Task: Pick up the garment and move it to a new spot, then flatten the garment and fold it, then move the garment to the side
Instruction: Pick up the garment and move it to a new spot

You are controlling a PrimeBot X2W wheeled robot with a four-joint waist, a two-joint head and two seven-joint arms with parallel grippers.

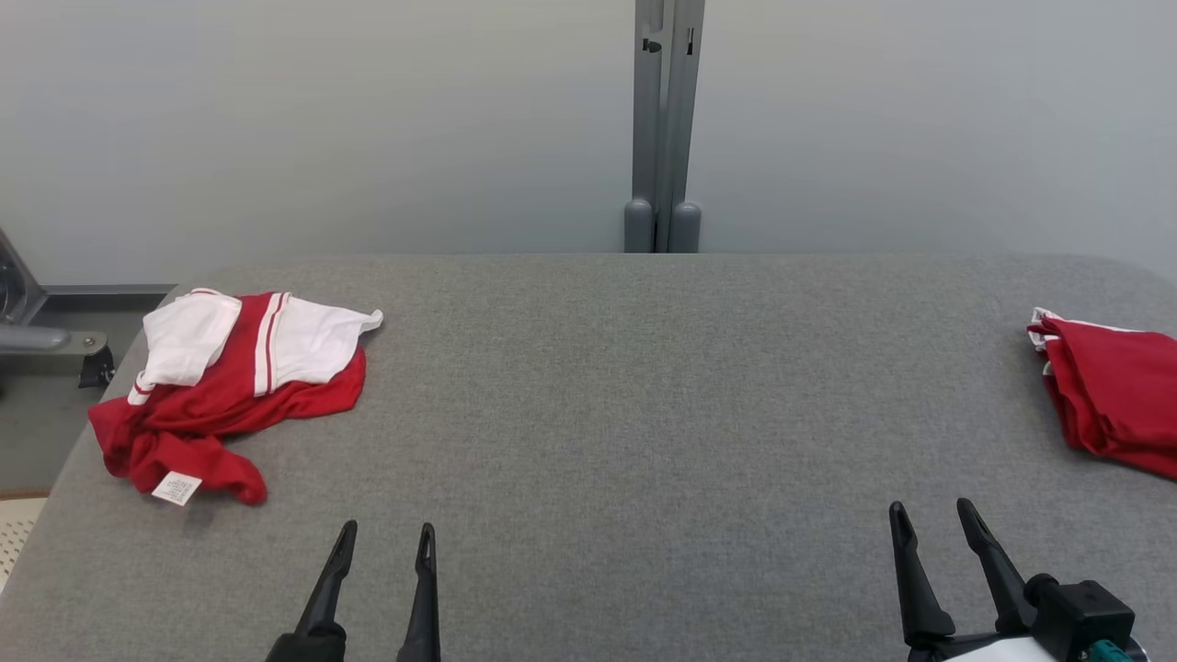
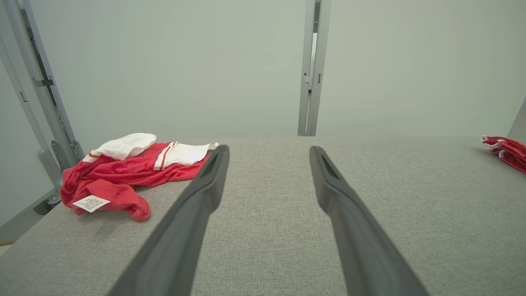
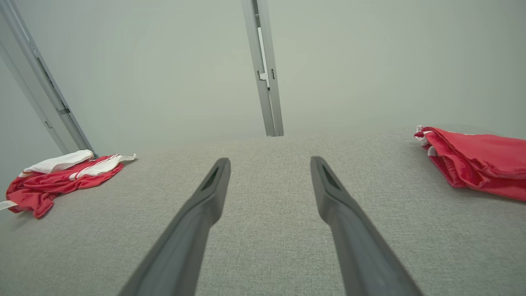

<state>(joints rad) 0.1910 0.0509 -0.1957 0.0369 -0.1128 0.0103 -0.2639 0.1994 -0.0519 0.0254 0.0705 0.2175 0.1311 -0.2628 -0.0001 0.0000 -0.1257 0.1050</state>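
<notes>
garment, a crumpled red and white heap, lies at the left of the head view near the surface's left edge. its long axis slants from upper right down to lower left, where a white label shows. left hand sits below and right of it, fingers spread wide, holding nothing, and is clearly the nearer. right hand, equally wide and empty, is at lower right, near another red cloth.
</notes>
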